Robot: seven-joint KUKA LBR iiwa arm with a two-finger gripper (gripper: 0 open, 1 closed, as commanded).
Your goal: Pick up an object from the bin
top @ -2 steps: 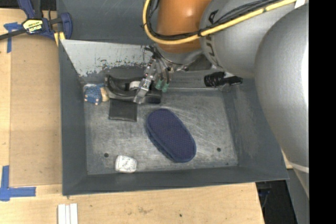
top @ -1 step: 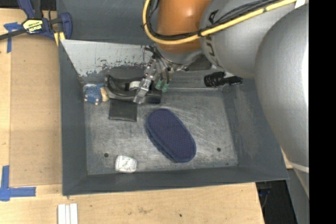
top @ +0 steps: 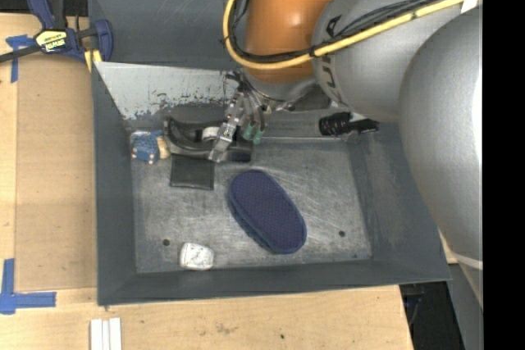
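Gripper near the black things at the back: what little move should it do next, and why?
Probably a small dip straight down. The gripper sits at the back of the bin, over a black curved thing, beside a flat black square, and I see nothing held in it. The dark blue oval lies apart, toward the front.

No legible lettering, label or number on the bin (top: 113, 201).

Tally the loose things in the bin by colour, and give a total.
Black: 3 (round ring-like thing, flat square, pen-like stick)
Blue: 2 (dark oval pad, small pale-blue thing)
White: 1 (crumpled lump)
Total: 6
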